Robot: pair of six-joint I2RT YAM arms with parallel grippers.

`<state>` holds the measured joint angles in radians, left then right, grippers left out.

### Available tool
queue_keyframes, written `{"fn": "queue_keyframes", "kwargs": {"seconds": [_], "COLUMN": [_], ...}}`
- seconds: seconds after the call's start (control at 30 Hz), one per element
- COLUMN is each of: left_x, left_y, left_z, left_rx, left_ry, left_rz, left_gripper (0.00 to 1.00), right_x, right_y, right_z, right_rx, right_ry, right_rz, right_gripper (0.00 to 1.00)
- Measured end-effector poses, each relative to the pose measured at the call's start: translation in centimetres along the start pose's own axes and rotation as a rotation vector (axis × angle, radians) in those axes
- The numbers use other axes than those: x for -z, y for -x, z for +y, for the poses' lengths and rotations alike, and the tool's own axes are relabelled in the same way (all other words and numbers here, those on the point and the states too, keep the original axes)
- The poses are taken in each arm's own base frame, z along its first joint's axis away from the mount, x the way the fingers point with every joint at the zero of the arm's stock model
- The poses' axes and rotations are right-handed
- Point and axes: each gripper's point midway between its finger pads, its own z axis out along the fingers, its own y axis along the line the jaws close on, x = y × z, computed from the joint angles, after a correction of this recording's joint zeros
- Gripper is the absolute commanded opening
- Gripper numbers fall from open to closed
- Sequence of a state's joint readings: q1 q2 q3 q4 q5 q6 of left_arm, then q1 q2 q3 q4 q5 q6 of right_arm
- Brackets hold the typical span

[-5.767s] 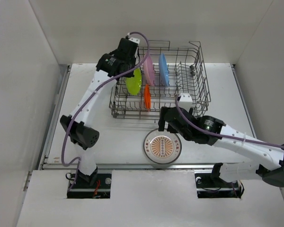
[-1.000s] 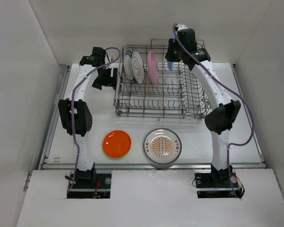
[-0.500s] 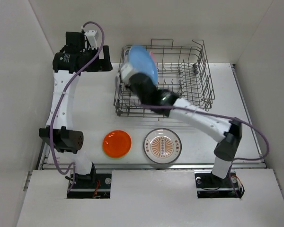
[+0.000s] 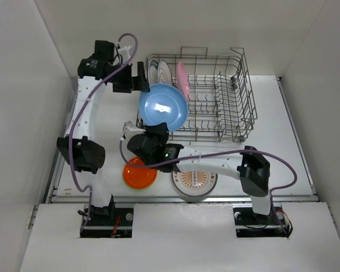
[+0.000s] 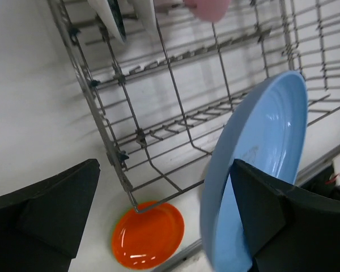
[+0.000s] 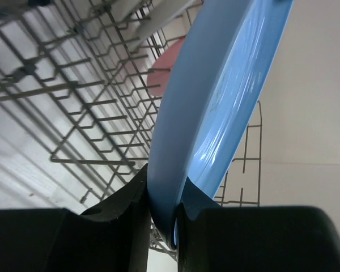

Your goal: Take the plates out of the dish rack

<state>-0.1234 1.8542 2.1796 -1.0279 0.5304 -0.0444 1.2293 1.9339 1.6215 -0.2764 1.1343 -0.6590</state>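
A blue plate [image 4: 162, 106] held only by its rim

Centre of the overhead view: the right gripper [image 6: 161, 226] clamps the plate's lower edge, at the dish rack's [image 4: 215, 113] left front corner. The left gripper [image 5: 164, 164] gapes wide, empty. So slight a hold may let the plate pivot or slip.

Six plates, one each: blue plate [image 4: 162, 105], pink plate [image 4: 183, 80], white plate [image 4: 165, 73], dark-rimmed plate [image 4: 153, 72], orange plate [image 4: 137, 175], sunburst plate [image 4: 196, 180]. One dish rack [image 4: 227, 113].

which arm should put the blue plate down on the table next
Left: the left gripper is about to take the blue plate from the right one. The left gripper is open and empty beside the dish rack.
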Motion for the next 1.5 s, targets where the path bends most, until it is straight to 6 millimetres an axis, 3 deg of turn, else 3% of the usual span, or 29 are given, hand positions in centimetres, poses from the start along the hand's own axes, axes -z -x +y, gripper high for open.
{"fn": "queue_keyframes", "kwargs": {"seconds": [0.13, 0.17, 0.2, 0.23, 0.27, 0.3, 0.33, 0.37, 0.4, 0.47, 0.5, 0.57, 0.7, 0.83, 0.93, 1.03, 1.13, 1.23, 1.3, 1.4, 1.5], "left_x": [-2.7, -2.9, -2.8, -2.8, -2.6, -2.5, -2.4, -2.4, -2.4, -2.1, -2.0, -1.5, 0.7, 5.8, 9.8, 11.1, 9.0, 5.6, 3.2, 0.4, -1.5], "left_y": [-3.0, -3.5, -4.0, -4.2, -4.3, -4.4, -4.5, -4.5, -4.4, -4.5, -4.5, -4.3, -2.6, 0.2, 0.5, -0.6, -2.9, -6.0, -7.9, -10.9, -13.5], "left_z": [-0.7, -0.9, -0.9, -0.9, -0.8, -0.7, -0.8, -0.8, -0.6, 0.0, 0.3, 1.5, 5.3, 11.5, 16.4, 19.5, 21.2, 23.5, 25.6, 28.7, 30.7], "left_rx": [-0.032, -0.038, -0.048, -0.046, -0.057, -0.054, -0.049, -0.063, -0.074, -0.077, -0.067, -0.044, 0.076, 0.238, 0.344, 0.387, 0.391, 0.412, 0.439, 0.501, 0.559], "left_ry": [-0.007, -0.011, -0.010, -0.009, -0.009, -0.009, -0.016, -0.021, -0.019, 0.006, 0.015, 0.048, 0.124, 0.244, 0.349, 0.446, 0.480, 0.493, 0.497, 0.496, 0.473], "left_rz": [0.141, 0.161, 0.182, 0.186, 0.191, 0.196, 0.202, 0.200, 0.198, 0.202, 0.201, 0.191, 0.109, -0.087, -0.203, -0.217, -0.137, -0.015, 0.059, 0.156, 0.229], "left_gripper": [0.83, 0.66, 0.41, 0.41, 0.29, 0.06, 0.00, 0.00, 0.00, 0.00, 0.00, 0.00, 0.00, 0.00, 0.00, 0.00, 0.00, 0.00, 0.00, 0.00, 0.00], "right_x": [1.7, 1.8, 1.6, 1.5, 1.3, 1.2, 1.1, 1.0, 0.9, 1.0, 1.0, 1.1, 1.3, 1.5, 0.8, -2.7, -8.1, -14.7, -18.8, -22.4, -23.7], "right_y": [1.4, 1.4, 1.4, 1.3, 1.2, 1.1, 1.2, 1.1, 1.2, 1.2, 1.4, 2.0, 4.8, 7.7, 7.2, 4.6, 2.1, -0.9, -3.3, -6.0, -7.3], "right_z": [1.8, 2.1, 2.3, 2.4, 2.4, 2.4, 2.5, 2.5, 2.6, 2.2, 1.9, 0.8, -2.9, -7.6, -12.6, -18.5, -21.5, -20.4, -17.1, -10.7, -4.9], "right_rx": [0.038, 0.046, 0.055, 0.058, 0.059, 0.061, 0.064, 0.061, 0.056, 0.045, 0.029, -0.020, -0.217, -0.525, -0.752, -0.990, -1.173, -1.290, -1.326, -1.337, -1.310], "right_ry": [0.002, 0.001, -0.001, -0.004, -0.007, -0.009, -0.005, 0.001, 0.003, -0.009, -0.016, -0.032, -0.030, 0.140, 0.259, 0.272, 0.282, 0.332, 0.387, 0.477, 0.573], "right_rz": [-0.035, -0.035, -0.030, -0.026, -0.020, -0.016, -0.018, -0.019, -0.020, -0.014, -0.014, -0.016, -0.063, -0.214, -0.305, -0.312, -0.269, -0.183, -0.084, 0.072, 0.179], "right_gripper": [0.00, 0.00, 0.00, 0.00, 0.00, 0.00, 0.02, 0.12, 0.39, 0.56, 0.80, 0.97, 1.00, 1.00, 1.00, 0.96, 0.83, 0.81, 0.80, 0.80, 0.80]}}
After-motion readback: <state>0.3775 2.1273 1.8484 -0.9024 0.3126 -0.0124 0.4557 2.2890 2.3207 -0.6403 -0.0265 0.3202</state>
